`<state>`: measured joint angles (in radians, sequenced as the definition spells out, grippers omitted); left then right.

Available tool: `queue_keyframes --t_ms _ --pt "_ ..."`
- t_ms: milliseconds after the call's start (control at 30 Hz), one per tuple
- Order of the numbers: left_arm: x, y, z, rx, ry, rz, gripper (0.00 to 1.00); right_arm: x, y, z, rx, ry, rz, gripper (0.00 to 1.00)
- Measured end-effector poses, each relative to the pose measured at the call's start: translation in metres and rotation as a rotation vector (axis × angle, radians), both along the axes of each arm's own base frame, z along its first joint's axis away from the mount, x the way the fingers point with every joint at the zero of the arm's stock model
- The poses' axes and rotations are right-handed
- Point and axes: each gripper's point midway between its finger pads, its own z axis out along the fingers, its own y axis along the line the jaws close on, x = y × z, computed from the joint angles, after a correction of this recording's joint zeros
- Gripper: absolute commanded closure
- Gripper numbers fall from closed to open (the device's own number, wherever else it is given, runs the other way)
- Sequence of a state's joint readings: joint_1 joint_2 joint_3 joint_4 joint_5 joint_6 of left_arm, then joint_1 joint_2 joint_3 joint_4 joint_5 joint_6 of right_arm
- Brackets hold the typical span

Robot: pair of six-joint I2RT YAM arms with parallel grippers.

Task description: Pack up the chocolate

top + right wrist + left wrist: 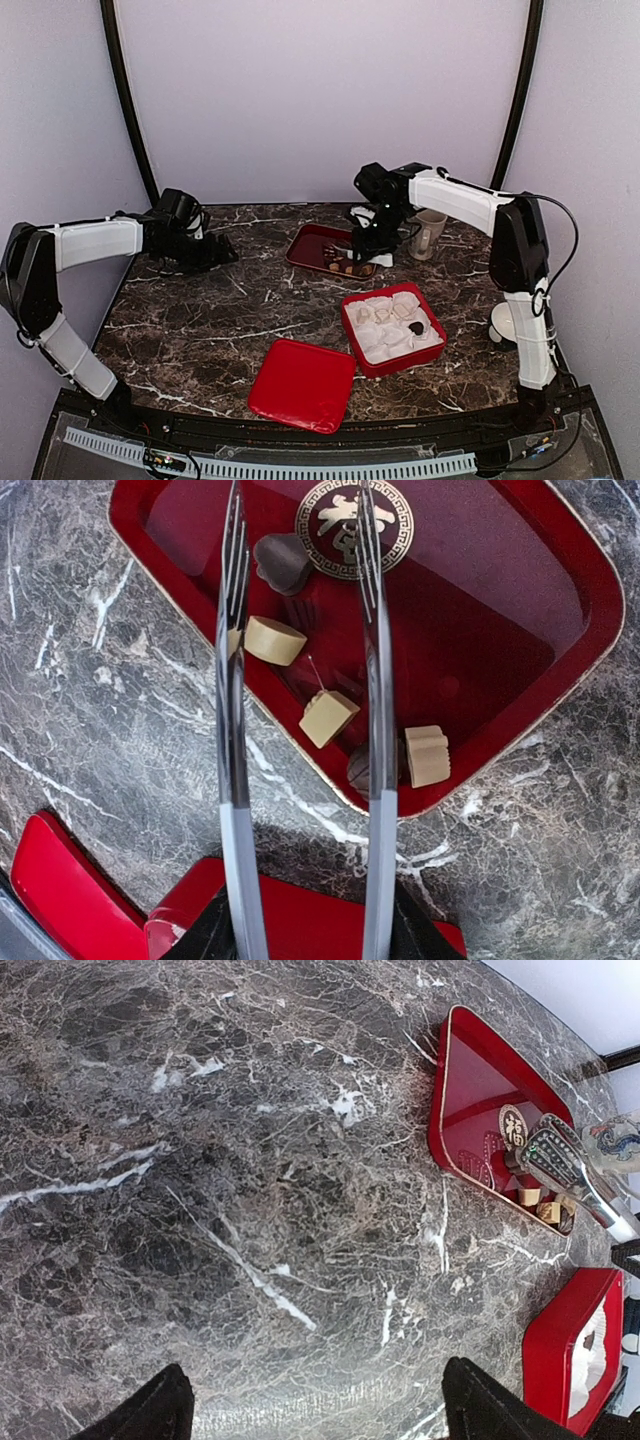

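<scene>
Several pieces of chocolate lie in the near corner of a shallow red tray [560, 590]: a dark lump [283, 562], a tan round [275, 640], a tan square [328, 718], a ridged tan piece [427, 756] and a dark one [360, 768] half hidden behind a finger. My right gripper [300, 510] hangs over them with its long metal fingers [232, 680] parted and nothing between them gripped. One dark chocolate [414, 327] sits in the red box [352, 330] of white paper cups. My left gripper [315, 1415] hovers open over bare marble, far left of the tray [470, 1090].
The box's red lid [302, 385] lies flat near the table's front edge. A glass mug [430, 233] stands behind the right gripper [357, 250], right of the tray [310, 245]. A white round object [500, 322] sits by the right arm's base.
</scene>
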<state>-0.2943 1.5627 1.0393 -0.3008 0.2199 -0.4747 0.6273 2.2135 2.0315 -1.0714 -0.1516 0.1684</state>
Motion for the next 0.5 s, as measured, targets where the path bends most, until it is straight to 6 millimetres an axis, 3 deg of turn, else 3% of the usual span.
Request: queue_keyframes --t_ms 267,500 --pt "0.001 -0.001 -0.001 0.001 0.002 -0.001 0.11 -0.005 0.005 -0.022 -0.063 0.014 0.031 0.64" --pt "0.002 0.0 -0.002 0.001 0.004 0.0 0.11 -0.001 0.005 -0.022 -0.091 -0.001 0.033 0.7"
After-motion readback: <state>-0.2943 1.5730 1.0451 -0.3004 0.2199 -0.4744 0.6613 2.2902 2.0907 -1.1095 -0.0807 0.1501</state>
